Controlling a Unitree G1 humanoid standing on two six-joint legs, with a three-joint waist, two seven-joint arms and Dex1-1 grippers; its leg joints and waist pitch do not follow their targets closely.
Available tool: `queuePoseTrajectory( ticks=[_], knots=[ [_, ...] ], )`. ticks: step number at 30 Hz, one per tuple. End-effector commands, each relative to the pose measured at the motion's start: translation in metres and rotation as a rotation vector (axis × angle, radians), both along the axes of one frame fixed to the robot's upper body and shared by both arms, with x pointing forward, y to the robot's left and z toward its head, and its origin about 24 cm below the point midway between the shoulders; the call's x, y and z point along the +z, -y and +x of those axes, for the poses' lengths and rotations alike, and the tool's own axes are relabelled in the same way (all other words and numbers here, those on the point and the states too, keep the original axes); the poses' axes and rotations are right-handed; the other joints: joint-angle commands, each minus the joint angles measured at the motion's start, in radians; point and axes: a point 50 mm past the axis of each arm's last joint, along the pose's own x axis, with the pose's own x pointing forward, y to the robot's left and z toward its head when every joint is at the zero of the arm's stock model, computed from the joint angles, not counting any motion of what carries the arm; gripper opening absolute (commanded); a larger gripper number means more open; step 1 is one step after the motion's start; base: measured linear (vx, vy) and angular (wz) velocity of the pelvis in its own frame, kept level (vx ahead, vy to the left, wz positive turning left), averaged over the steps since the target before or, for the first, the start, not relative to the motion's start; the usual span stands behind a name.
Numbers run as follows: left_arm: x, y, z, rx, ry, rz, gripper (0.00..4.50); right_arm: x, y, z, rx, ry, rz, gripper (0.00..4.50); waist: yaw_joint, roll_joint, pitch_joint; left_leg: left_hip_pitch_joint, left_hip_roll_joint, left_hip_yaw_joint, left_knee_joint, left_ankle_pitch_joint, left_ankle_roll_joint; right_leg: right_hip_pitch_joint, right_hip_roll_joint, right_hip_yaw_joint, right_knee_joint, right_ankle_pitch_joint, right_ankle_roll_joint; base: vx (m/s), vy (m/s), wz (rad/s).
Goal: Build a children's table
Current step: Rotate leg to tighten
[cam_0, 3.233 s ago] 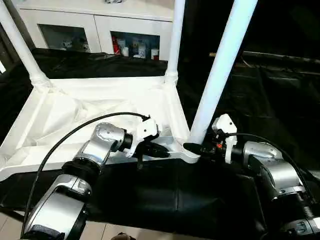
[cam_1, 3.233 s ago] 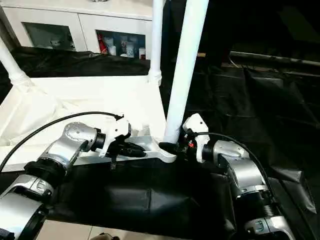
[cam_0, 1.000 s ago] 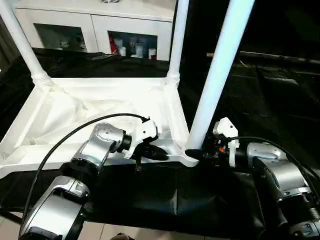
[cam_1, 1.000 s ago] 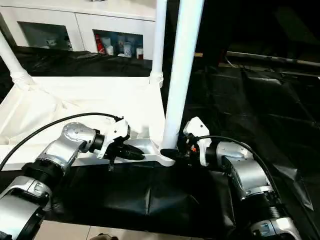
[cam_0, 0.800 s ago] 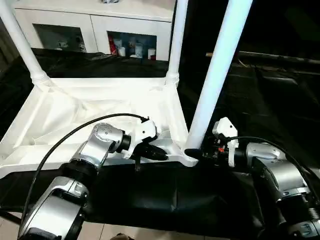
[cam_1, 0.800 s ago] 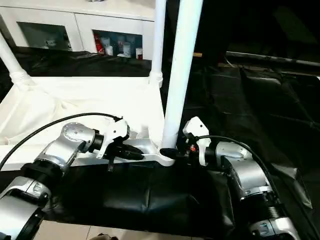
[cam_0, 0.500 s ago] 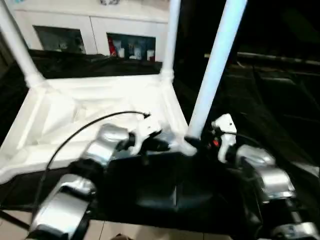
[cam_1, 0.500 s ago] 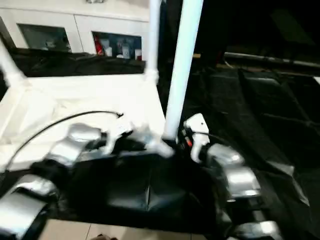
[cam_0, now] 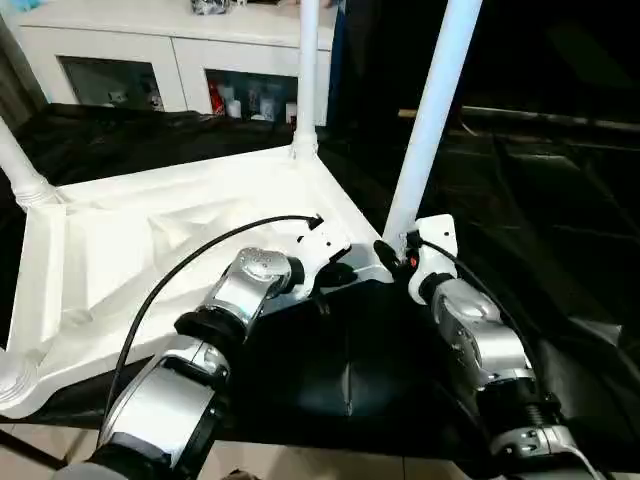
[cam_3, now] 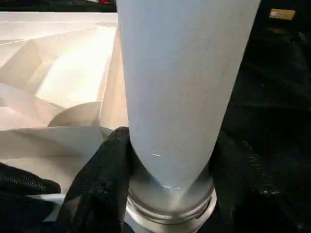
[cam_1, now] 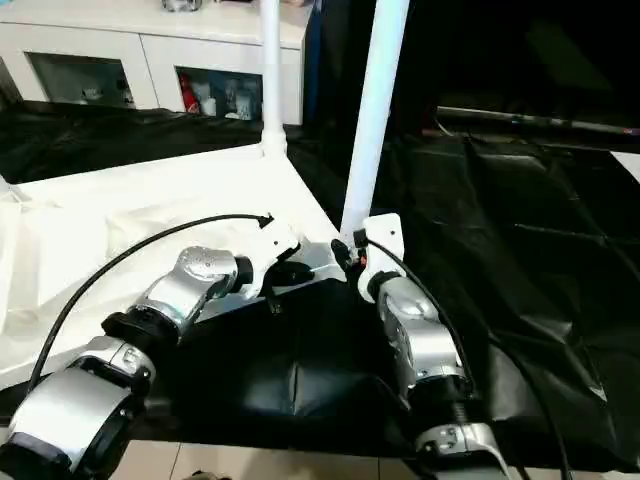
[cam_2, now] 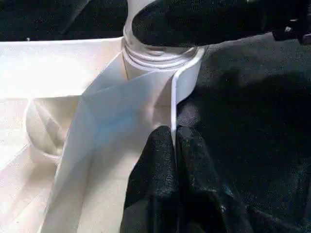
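The children's table [cam_0: 180, 250] lies upside down on a black-draped surface [cam_0: 560, 260], ribbed underside up, and the landmark here is its near corner socket [cam_2: 160, 56]. A white leg [cam_0: 432, 110] stands in that socket, and the right gripper [cam_0: 388, 252] grasps the leg's base just above the socket. The left gripper [cam_2: 174, 145] is clenched on the tabletop's thin rim [cam_2: 173, 104] just beside the same socket, steadying it. The step in hand looks like seating this leg; the next move probably calls for pressing or twisting it fully home while the rim is held firm. Two more legs rise from sockets farther off, one toward the white cabinet [cam_0: 180, 60]. Right of the socket the black cover lies open, giving room; the tabletop's near edge hangs close to the cover's front edge
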Motion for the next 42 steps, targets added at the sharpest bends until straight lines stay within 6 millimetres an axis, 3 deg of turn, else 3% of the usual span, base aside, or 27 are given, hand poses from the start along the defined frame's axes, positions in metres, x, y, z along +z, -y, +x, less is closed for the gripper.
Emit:
queuePoseTrajectory(
  ticks=[1, 4, 6, 8, 10, 13, 15, 21, 24, 25, 29, 30, 36, 40, 42],
  knots=[
    [0.004, -0.004, 0.001, -0.040, 0.014, -0.006, 0.00, 0.006, -0.005, -0.007, 0.179, 0.021, 0.044, 2.70, 0.002, -0.005, -0.059, 0.031, 0.059, -0.036, -0.076, -0.360, -0.001, 0.026, -0.068, 0.042, -0.082, -0.359, -0.163, 0.000, 0.000, 0.00],
    [0.004, -0.016, -0.001, -0.075, 0.002, -0.008, 0.00, 0.011, 0.013, -0.011, 0.257, 0.019, 0.025, 3.04, 0.005, -0.007, -0.063, 0.022, 0.058, -0.035, -0.074, -0.294, 0.027, 0.037, -0.067, 0.041, -0.071, -0.281, -0.187, 0.000, 0.000, 0.00],
    [0.005, -0.021, -0.002, -0.094, -0.008, -0.014, 0.00, 0.012, 0.022, -0.013, 0.296, 0.009, 0.001, 3.17, 0.009, -0.004, -0.063, 0.025, 0.060, -0.032, -0.070, -0.271, 0.040, 0.037, -0.069, 0.042, -0.066, -0.245, -0.206, 0.000, 0.000, 0.00],
    [0.006, -0.023, -0.004, -0.123, -0.005, -0.023, 0.00, 0.013, 0.026, -0.015, 0.321, 0.000, 0.006, 3.23, 0.005, -0.007, -0.065, 0.016, 0.059, -0.034, -0.070, -0.250, 0.049, 0.045, -0.069, 0.039, -0.060, -0.223, -0.219, 0.000, 0.000, 0.00],
    [0.009, -0.030, -0.011, -0.222, -0.040, -0.073, 0.00, 0.018, 0.036, -0.022, 0.428, -0.019, -0.005, 3.23, 0.007, -0.004, -0.065, 0.021, 0.061, -0.032, -0.067, -0.243, 0.056, 0.043, -0.069, 0.039, -0.060, -0.206, -0.233, 0.000, 0.000, 0.00],
    [0.010, -0.034, -0.014, -0.270, -0.066, -0.074, 0.00, 0.021, 0.038, -0.026, 0.497, -0.021, -0.014, 3.23, 0.011, 0.001, -0.066, 0.022, 0.064, -0.028, -0.064, -0.209, 0.070, 0.042, -0.063, 0.038, -0.047, -0.135, -0.268, 0.000, 0.000, 0.00],
    [0.010, -0.037, -0.019, -0.323, -0.101, -0.074, 0.00, 0.022, 0.037, -0.028, 0.531, -0.020, -0.018, 3.23, 0.014, 0.002, -0.066, 0.024, 0.066, -0.026, -0.065, -0.216, 0.066, 0.041, -0.063, 0.038, -0.046, -0.139, -0.275, 0.000, 0.000, 0.00],
    [0.010, -0.039, -0.024, -0.373, -0.134, -0.081, 0.00, 0.022, 0.035, -0.031, 0.597, -0.042, -0.012, 3.23, 0.031, 0.006, -0.061, 0.035, 0.070, -0.025, -0.071, -0.285, 0.021, 0.031, -0.066, 0.042, -0.056, -0.237, -0.256, 0.000, 0.000, 0.00],
    [0.011, -0.039, -0.025, -0.378, -0.135, -0.082, 0.00, 0.022, 0.034, -0.031, 0.617, -0.044, -0.005, 3.23, 0.032, 0.003, -0.061, 0.033, 0.069, -0.027, -0.073, -0.288, 0.010, 0.033, -0.068, 0.042, -0.056, -0.247, -0.244, 0.000, 0.000, 0.00],
    [0.011, -0.039, -0.025, -0.380, -0.136, -0.083, 0.00, 0.023, 0.034, -0.031, 0.621, -0.043, -0.002, 2.97, 0.032, 0.003, -0.061, 0.032, 0.068, -0.028, -0.073, -0.286, 0.009, 0.033, -0.068, 0.042, -0.056, -0.248, -0.242, 0.000, 0.000, 0.00],
    [0.012, -0.039, -0.025, -0.379, -0.135, -0.083, 0.00, 0.023, 0.032, -0.031, 0.642, -0.049, 0.019, 2.89, 0.032, 0.002, -0.062, 0.030, 0.067, -0.028, -0.072, -0.269, 0.017, 0.034, -0.068, 0.042, -0.056, -0.239, -0.239, 0.000, 0.000, 0.00],
    [0.012, -0.039, -0.025, -0.380, -0.136, -0.082, 0.00, 0.023, 0.032, -0.031, 0.646, -0.053, 0.023, 2.56, 0.033, 0.002, -0.063, 0.030, 0.067, -0.027, -0.070, -0.260, 0.020, 0.035, -0.067, 0.042, -0.054, -0.225, -0.242, 0.000, 0.000, 0.00],
    [0.013, -0.040, -0.025, -0.374, -0.136, -0.079, 0.00, 0.022, 0.032, -0.032, 0.650, -0.061, 0.029, 2.15, 0.034, 0.001, -0.064, 0.029, 0.066, -0.026, -0.068, -0.238, 0.030, 0.036, -0.066, 0.040, -0.050, -0.194, -0.253, 0.000, 0.000, 0.00],
    [0.012, -0.040, -0.021, -0.334, -0.116, -0.063, 0.00, 0.019, 0.033, -0.029, 0.575, -0.063, 0.044, 2.05, 0.032, 0.001, -0.063, 0.030, 0.066, -0.027, -0.070, -0.257, 0.020, 0.034, -0.068, 0.041, -0.054, -0.227, -0.245, 0.000, 0.000, 0.00],
    [0.009, -0.030, -0.013, -0.234, -0.072, -0.051, 0.00, 0.008, 0.031, -0.022, 0.403, -0.069, 0.057, 2.03, 0.028, 0.001, -0.062, 0.031, 0.063, -0.028, -0.070, -0.277, 0.010, 0.027, -0.068, 0.043, -0.060, -0.262, -0.234, 0.000, 0.000, 0.00]
  ],
)
